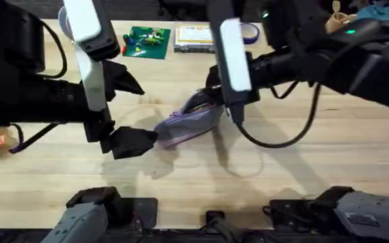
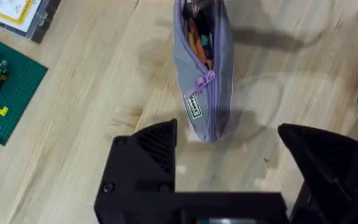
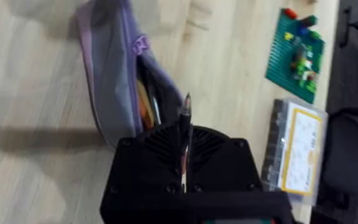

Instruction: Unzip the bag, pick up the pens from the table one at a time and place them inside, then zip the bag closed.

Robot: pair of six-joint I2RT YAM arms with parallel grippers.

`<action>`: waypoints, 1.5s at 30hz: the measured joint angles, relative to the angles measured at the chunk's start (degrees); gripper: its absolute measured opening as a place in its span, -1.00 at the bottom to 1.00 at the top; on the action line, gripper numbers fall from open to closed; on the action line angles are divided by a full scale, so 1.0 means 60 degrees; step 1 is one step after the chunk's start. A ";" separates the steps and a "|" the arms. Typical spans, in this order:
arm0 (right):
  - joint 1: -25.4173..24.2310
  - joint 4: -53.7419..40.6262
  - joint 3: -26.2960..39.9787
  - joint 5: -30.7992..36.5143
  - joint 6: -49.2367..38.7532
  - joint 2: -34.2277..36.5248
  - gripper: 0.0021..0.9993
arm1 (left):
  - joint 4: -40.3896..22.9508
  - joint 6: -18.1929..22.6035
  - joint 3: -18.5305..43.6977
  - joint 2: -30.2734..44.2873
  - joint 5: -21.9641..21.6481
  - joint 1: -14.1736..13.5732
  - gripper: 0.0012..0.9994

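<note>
The lavender bag lies in the middle of the wooden table, its zipper partly open, with orange and dark pens showing inside. My left gripper sits open at the bag's left end; in the left wrist view that end of the bag lies just beyond the gap between the fingers, and the zipper pull sits midway along. My right gripper is shut on a slim black pen, held right beside the open mouth of the bag. From overhead the right gripper hovers over the bag's right end.
A green brick baseplate and a flat clear box with a yellow label lie at the table's back edge, with a purple tape roll beside them. A black cable loops down from the right arm over the table.
</note>
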 joint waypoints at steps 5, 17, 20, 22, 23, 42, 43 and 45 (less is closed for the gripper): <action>0.0025 0.0014 0.0000 0.0000 -0.0524 0.0623 -0.94 | 0.0000 0.0000 0.0001 0.0000 -0.0004 -0.0001 0.99; 0.0451 0.0058 0.0000 0.0000 -0.0902 0.1468 -0.94 | -0.0001 0.0000 0.0003 0.0000 -0.0003 0.0000 0.99; 0.0614 0.0065 0.0000 0.0000 -0.0910 0.1487 -0.94 | -0.0001 0.0000 0.0000 0.0000 0.0000 -0.0001 0.99; 0.0741 0.0095 0.0000 0.0000 -0.0913 0.1564 -0.94 | -0.0001 0.0002 0.0000 0.0000 0.0000 -0.0001 0.99; 0.0803 0.0120 0.0000 0.0000 -0.0920 0.1618 -0.94 | 0.0000 0.0001 0.0001 0.0000 -0.0001 -0.0001 0.99; 0.2217 0.1024 0.0011 0.0294 -0.0974 0.2547 -0.94 | -0.0001 0.0000 0.0000 0.0000 -0.0002 -0.0001 0.99; 0.2262 0.1027 0.0011 0.0291 -0.0975 0.2547 -0.94 | -0.0001 0.0004 0.0000 0.0004 -0.0004 -0.0001 0.99; 0.2288 0.1020 0.0011 0.0293 -0.0939 0.2549 -0.76 | -0.0001 0.0000 0.0000 0.0000 0.0000 -0.0001 0.99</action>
